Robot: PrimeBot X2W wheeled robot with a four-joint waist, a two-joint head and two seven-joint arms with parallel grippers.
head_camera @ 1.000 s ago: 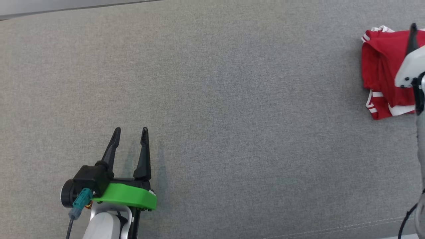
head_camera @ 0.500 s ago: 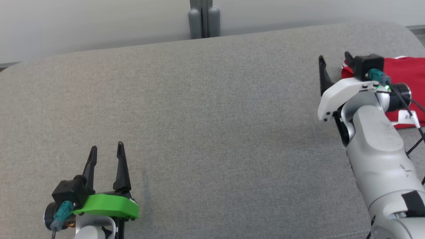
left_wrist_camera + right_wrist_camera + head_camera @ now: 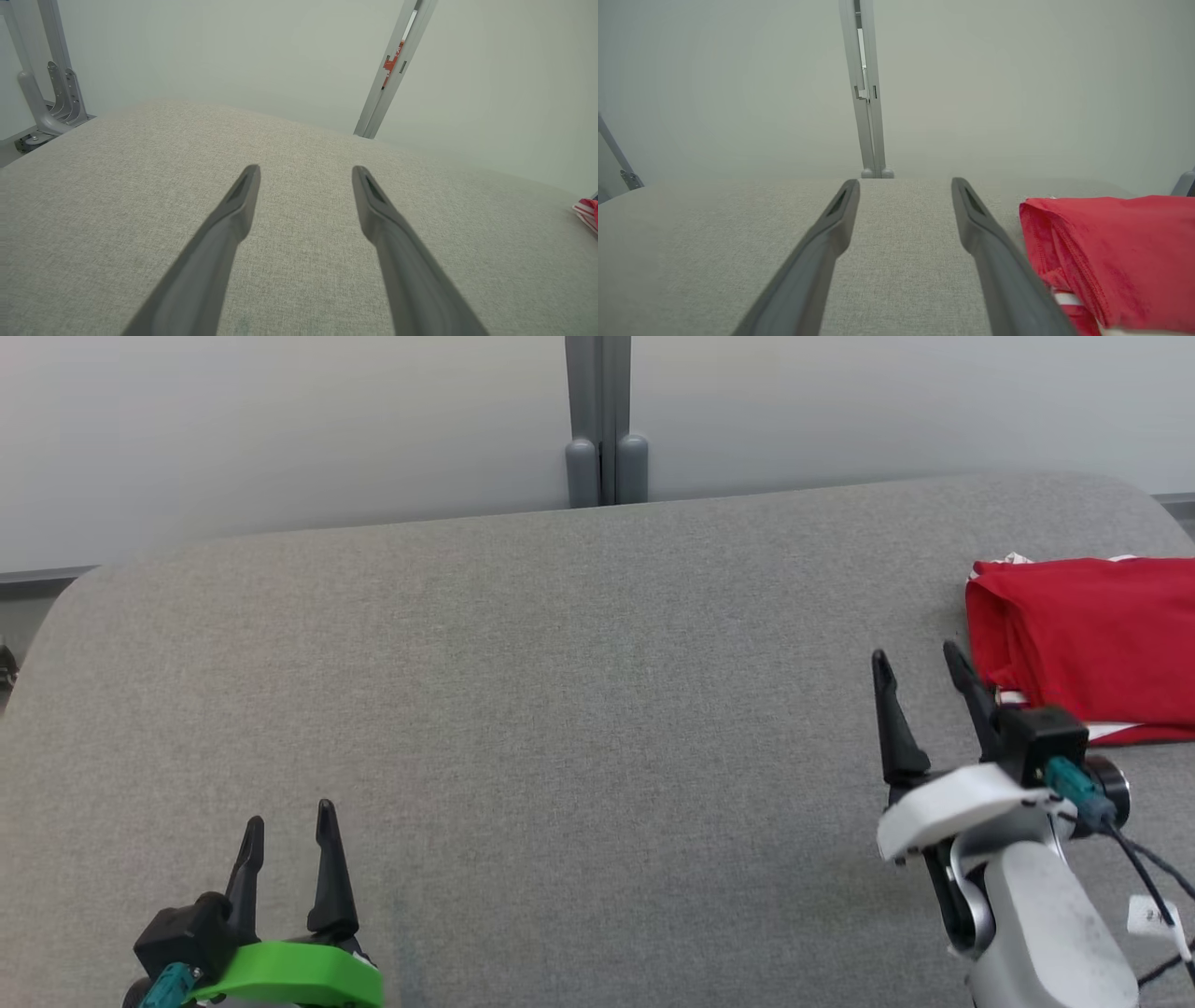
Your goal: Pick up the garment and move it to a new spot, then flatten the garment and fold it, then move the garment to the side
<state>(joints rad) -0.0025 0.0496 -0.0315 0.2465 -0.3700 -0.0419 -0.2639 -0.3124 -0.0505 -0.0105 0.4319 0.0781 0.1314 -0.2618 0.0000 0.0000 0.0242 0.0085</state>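
A red garment (image 3: 1083,635) with white trim lies folded at 3 o'clock on the grey counter (image 3: 597,709). The right claw (image 3: 913,653), at 4 o'clock just beside it, and the left claw (image 3: 288,817), at 7 o'clock, are both spread and empty.

Blk fingers (image 3: 329,868), green mount (image 3: 289,975), teal plugs (image 3: 1072,782)

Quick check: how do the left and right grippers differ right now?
The left gripper sits on a green mount at the lower left, far from the red garment; the right gripper has a white mount and stands close beside that garment. Both are open and empty over the grey fabric surface.
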